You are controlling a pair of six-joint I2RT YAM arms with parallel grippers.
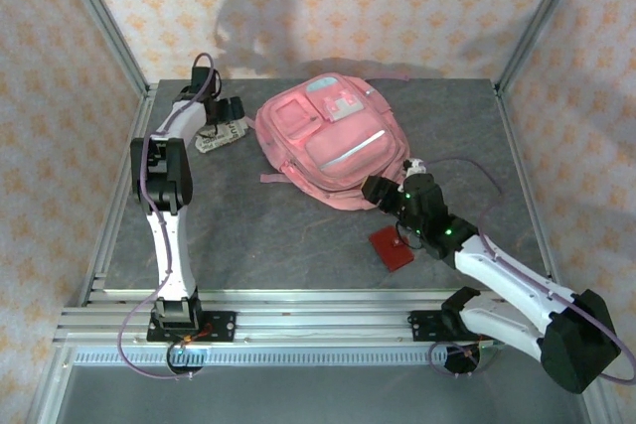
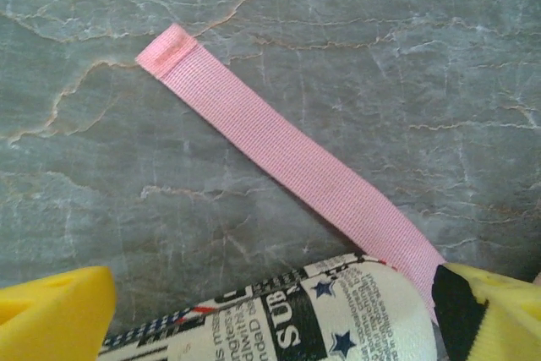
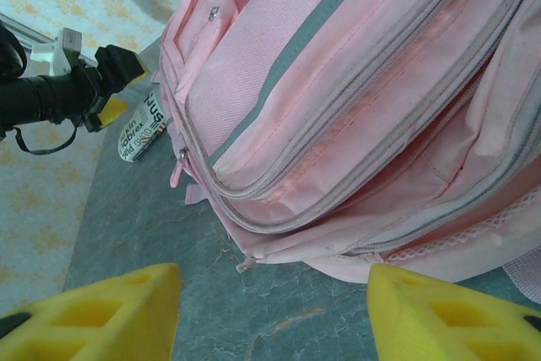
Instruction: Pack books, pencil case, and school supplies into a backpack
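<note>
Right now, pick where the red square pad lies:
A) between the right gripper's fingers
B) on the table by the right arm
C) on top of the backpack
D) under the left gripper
B: in the top view the red square pad lies flat on the table by the right arm, nearer than the backpack and apart from it.

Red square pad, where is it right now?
Top view: the red square pad lies on the grey table, right of centre, between the pink fabric backpack and the near edge, beside the right arm.
</note>
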